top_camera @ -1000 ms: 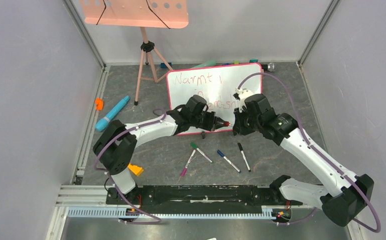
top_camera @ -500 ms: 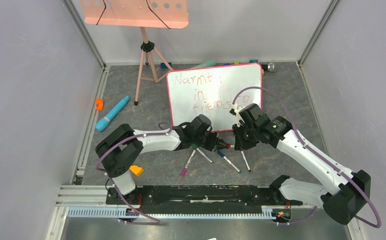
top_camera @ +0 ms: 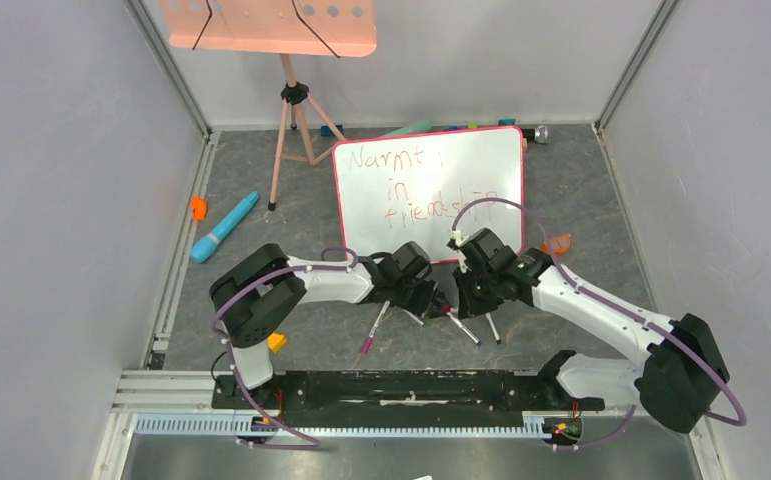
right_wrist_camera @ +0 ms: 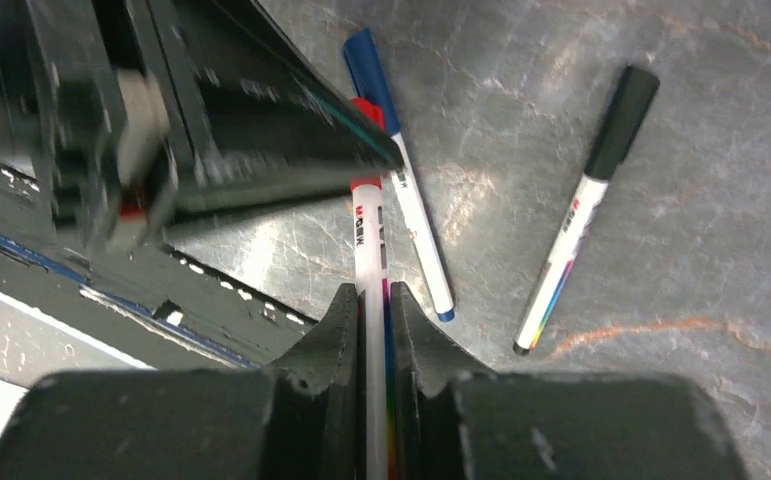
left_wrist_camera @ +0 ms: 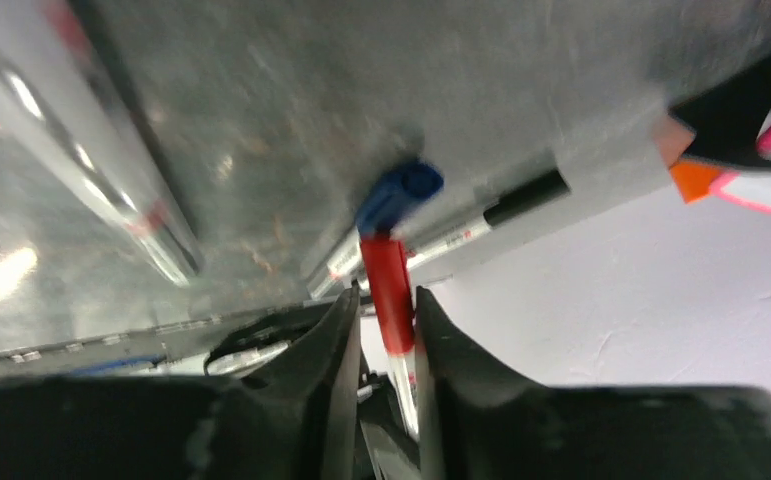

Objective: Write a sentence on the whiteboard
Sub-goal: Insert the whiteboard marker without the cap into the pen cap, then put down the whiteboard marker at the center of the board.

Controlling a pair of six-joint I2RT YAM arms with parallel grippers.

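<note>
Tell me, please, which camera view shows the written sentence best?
Top external: all three lines of the sentence on the whiteboard show there. Neither wrist view shows any writing; the left wrist catches only a bit of its pink rim.

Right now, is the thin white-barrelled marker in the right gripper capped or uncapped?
Capped: the red plastic cap sits on the end of the thin white-barrelled marker that the right gripper clamps.
</note>
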